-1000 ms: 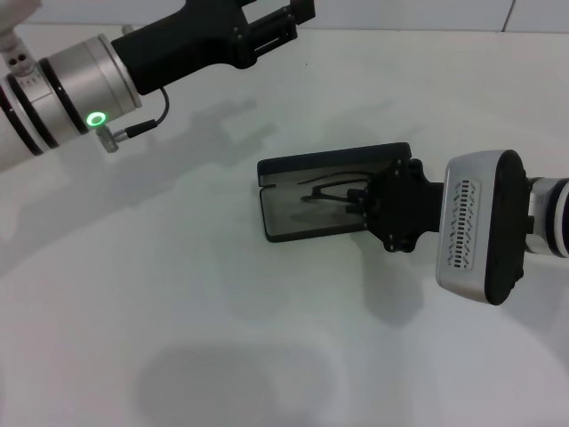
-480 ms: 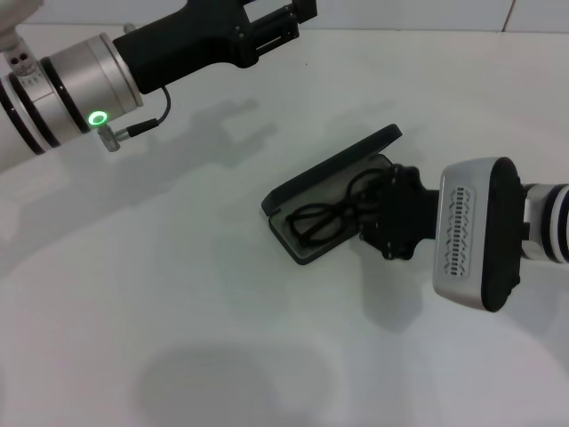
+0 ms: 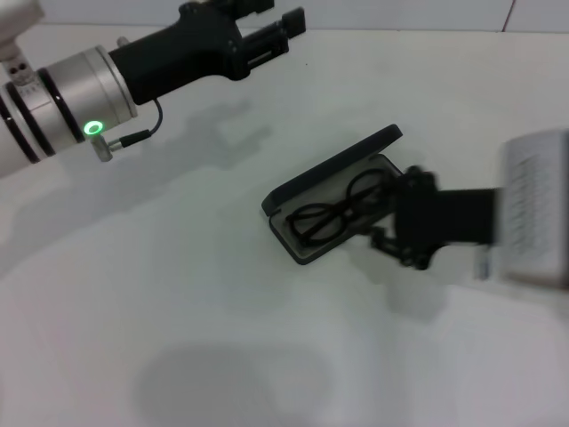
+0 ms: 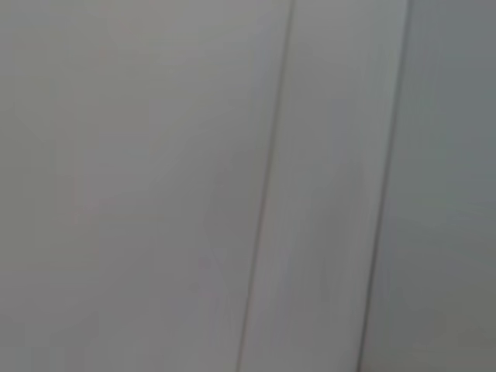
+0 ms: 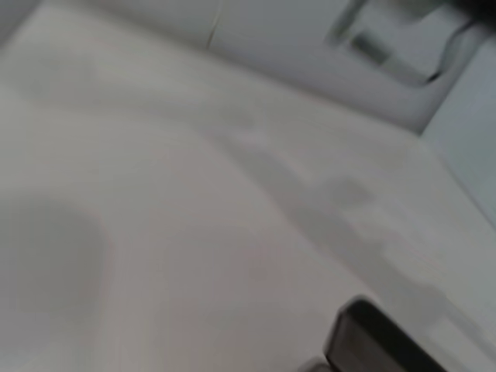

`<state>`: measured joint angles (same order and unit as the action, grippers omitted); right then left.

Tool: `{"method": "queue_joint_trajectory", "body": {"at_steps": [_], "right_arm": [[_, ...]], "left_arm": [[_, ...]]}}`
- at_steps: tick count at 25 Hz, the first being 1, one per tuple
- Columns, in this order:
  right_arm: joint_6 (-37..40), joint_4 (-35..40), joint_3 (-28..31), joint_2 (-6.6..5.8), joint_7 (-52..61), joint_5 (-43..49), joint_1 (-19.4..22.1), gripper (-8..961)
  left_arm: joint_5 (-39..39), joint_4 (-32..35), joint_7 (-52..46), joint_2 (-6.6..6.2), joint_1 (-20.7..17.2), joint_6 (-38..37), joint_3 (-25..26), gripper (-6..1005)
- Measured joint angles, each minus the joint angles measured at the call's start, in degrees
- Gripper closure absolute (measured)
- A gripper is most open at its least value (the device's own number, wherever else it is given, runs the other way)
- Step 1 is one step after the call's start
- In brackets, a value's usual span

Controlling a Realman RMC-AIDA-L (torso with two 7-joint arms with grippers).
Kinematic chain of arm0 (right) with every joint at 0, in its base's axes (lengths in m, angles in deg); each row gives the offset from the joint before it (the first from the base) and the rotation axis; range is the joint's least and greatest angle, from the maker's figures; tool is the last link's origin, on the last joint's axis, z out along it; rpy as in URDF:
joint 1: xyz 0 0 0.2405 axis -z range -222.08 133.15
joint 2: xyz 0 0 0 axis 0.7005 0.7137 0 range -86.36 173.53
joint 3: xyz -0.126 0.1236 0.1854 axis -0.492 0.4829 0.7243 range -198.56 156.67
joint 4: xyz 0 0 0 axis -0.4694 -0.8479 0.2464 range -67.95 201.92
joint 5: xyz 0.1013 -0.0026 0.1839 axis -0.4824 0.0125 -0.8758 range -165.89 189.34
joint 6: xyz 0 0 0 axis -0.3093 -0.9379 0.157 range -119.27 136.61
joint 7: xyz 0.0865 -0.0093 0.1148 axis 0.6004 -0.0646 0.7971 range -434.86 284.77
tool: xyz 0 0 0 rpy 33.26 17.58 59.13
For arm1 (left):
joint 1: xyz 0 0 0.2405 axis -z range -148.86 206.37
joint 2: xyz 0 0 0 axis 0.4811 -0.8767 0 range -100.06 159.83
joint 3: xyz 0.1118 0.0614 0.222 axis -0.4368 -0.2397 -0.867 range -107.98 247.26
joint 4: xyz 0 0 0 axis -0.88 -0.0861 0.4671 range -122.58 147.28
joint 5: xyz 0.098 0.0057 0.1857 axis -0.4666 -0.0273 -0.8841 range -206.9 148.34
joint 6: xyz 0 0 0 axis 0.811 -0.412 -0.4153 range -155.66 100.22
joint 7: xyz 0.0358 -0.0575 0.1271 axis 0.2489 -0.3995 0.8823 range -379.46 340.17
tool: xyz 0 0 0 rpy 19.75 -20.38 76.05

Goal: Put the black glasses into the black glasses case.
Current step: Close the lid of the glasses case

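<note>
Resting inside the open black glasses case (image 3: 331, 206) on the table (image 3: 178, 311): black glasses (image 3: 338, 210). Right hand (image 3: 411, 222) adjacent, grip indiscernible. Risk: snagging a temple, dragging the case.

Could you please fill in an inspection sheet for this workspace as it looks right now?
Surface: white table, bare apart from the items below.
Job's things: black glasses lie inside the open black glasses case; lid raised.
Clutter: nothing seen.
Grippers: right claw is at the case's right edge, state unclear; left claw is raised over the back middle of the table, away from the case.
Cables: a thin black cable loops under the left wrist.
Surroundings: pale wall behind the table.
</note>
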<state>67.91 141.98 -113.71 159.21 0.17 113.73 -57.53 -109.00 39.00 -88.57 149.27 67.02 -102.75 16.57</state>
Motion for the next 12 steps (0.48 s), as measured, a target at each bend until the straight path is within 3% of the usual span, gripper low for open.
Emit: {"method": "queue_joint_trajectory", "body": {"at_steps": [1,3,5,8,10,12], "right_arm": [[0.0,0.0,0.0,0.0,0.0,0.0,0.0,740],[10.0,-3.6,8.3,-0.05,-0.9,-4.1,-0.8,740],[21.2,-10.1,19.4,-0.18,-1.7,-6.9,-2.9,740],[31.7,-20.8,36.2,-0.42,-2.1,-7.3,-6.1,739],[36.9,-31.5,50.9,-1.79,-3.3,-7.4,-8.0,722],[37.3,-33.8,54.2,-2.2,-3.7,-7.4,-8.1,689]], "left_arm": [[-0.8,0.0,-0.8,0.02,0.3,1.4,0.0,389],[-2.5,0.0,-2.6,0.05,1.0,4.7,0.0,389],[-4.3,-0.1,-3.9,0.05,1.6,7.9,-0.1,390],[-8.3,-0.4,-5.3,0.16,2.7,12.8,-0.5,390],[-10.2,-1.1,-5.7,0.28,3.6,15.4,-2.3,390],[-10.7,-1.7,-5.9,0.31,4.2,17.3,-5.5,390]]}}
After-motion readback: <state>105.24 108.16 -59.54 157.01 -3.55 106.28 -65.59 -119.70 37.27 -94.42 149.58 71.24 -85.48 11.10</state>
